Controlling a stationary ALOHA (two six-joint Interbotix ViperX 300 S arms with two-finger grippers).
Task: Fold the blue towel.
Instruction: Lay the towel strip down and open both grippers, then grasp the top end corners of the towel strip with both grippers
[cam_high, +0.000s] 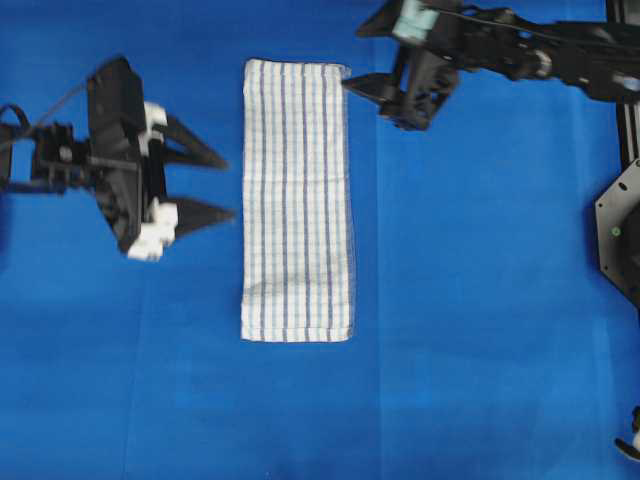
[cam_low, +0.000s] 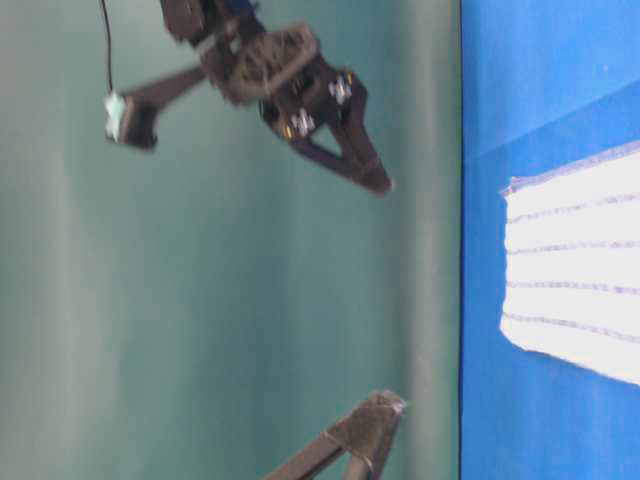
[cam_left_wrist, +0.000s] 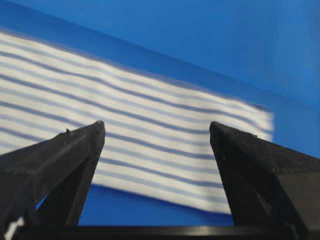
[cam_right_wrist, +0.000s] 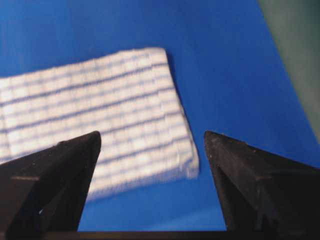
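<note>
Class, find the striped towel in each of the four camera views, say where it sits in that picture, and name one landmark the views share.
Overhead: the striped towel lies as a tall strip at the centre.
Table-level: at the right edge, cut off by the frame.
Left wrist: a broad band across the middle, beyond the tool's fingertips.
Right wrist: left and centre, its corner at lower middle.
Shared landmark: the blue table cover.

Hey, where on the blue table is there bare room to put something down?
Bare cloth lies right of the towel and along the near edge below it. Below the left pincer is free too. It is crowded at the towel's far right corner, where the right pincer hangs, both open.
</note>
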